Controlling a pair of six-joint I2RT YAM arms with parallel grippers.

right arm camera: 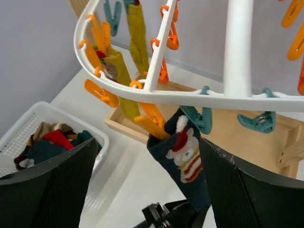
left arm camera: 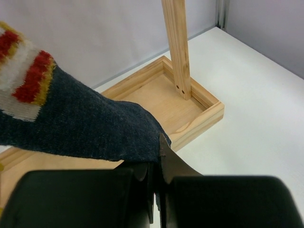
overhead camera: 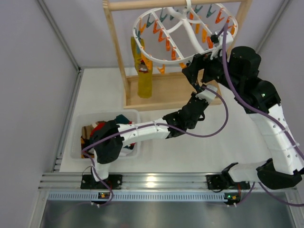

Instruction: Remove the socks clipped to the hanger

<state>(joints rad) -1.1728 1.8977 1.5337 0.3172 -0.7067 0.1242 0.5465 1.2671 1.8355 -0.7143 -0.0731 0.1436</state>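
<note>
The white oval hanger (overhead camera: 183, 35) hangs from the wooden stand, with orange and teal pegs around its rim; it also shows in the right wrist view (right arm camera: 190, 97). A navy sock with a bear pattern (right arm camera: 187, 161) hangs from a peg at the near rim. My left gripper (left arm camera: 159, 147) is shut on that sock's lower end (left arm camera: 95, 128). In the top view the left gripper (overhead camera: 202, 97) sits just below the hanger. My right gripper (right arm camera: 148, 147) is open, its fingers on either side of the sock near the pegs, right under the rim (overhead camera: 192, 71). Mustard yellow socks (overhead camera: 144, 71) hang at the left.
The light wooden stand has a flat tray base (left arm camera: 194, 114) and upright posts (overhead camera: 115, 42) behind my grippers. A white slatted bin (overhead camera: 102, 115) at the left front holds several loose socks; it also shows in the right wrist view (right arm camera: 28, 118). Grey walls enclose the table.
</note>
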